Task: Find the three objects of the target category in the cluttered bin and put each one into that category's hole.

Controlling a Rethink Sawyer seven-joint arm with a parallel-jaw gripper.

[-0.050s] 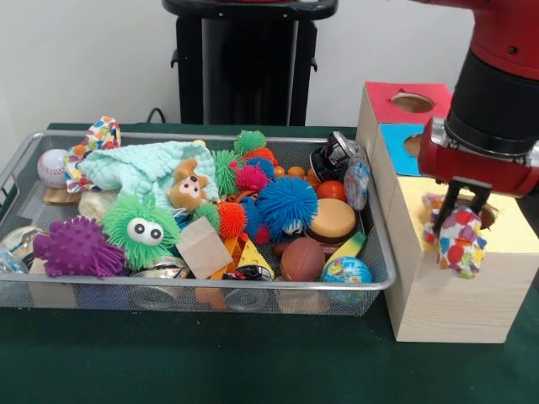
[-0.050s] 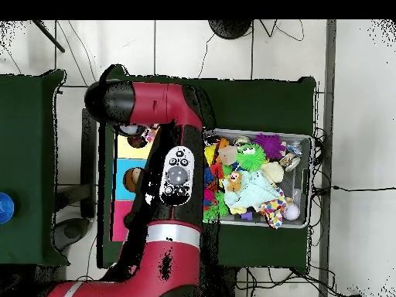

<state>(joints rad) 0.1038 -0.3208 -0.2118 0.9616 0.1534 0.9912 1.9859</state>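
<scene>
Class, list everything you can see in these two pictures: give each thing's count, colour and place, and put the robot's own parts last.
Wire bin: one, silver, on the green table, full of toys.
Fuzzy ball with eyes: one, green, front left of the bin.
Spiky ball: one, purple, front left corner.
Fuzzy ball: one, blue, middle of the bin.
Baseball: one, white, back left corner.
Blanket: one, mint green, back left.
Teddy bear: one, brown, on the blanket.
Wooden box: one, with red, blue and yellow top panels, right of the bin.
Patchwork toy: one, multicoloured, held over the yellow panel.
Gripper: one, black, shut on the patchwork toy.
Arm: one, red and black.
</scene>
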